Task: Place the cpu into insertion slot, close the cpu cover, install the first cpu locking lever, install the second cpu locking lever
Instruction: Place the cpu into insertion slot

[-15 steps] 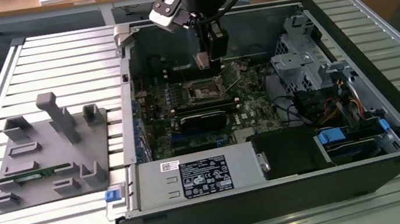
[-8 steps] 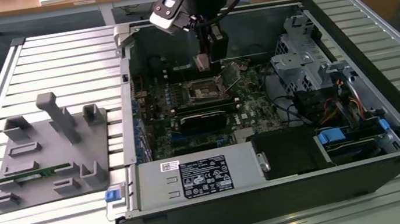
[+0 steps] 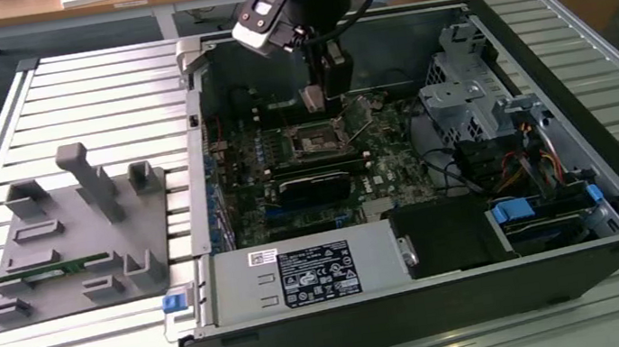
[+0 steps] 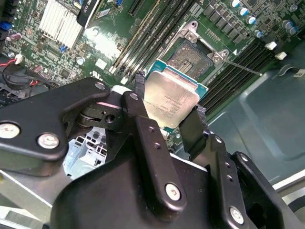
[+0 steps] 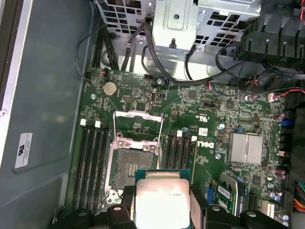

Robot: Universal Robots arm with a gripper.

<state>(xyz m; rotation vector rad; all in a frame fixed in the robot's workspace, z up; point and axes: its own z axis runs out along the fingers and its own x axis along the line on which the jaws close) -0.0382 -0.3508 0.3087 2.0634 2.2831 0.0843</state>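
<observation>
My gripper [image 3: 316, 100] hangs inside the open computer case, shut on the cpu [image 3: 311, 97]. In both wrist views the silvery-tan cpu [image 4: 170, 98] [image 5: 162, 200] sits clamped by its edges between the two black fingers [image 4: 195, 125]. It is held a little above and to one side of the insertion slot [image 3: 317, 139] [image 4: 198, 56] [image 5: 131, 167], whose black contact field lies bare. The cpu cover [image 5: 138, 113] stands flipped open beside the socket. A thin metal lever [image 4: 240, 67] sticks out from the socket's corner.
A grey fixture plate [image 3: 75, 234] lies on the slatted table at the exterior view's left. Inside the case are a black card [image 3: 311, 182], power supply [image 3: 299, 275], drive cage [image 3: 469, 96] with cables, memory slots [image 5: 93, 162] and a heatsink [image 5: 245, 148].
</observation>
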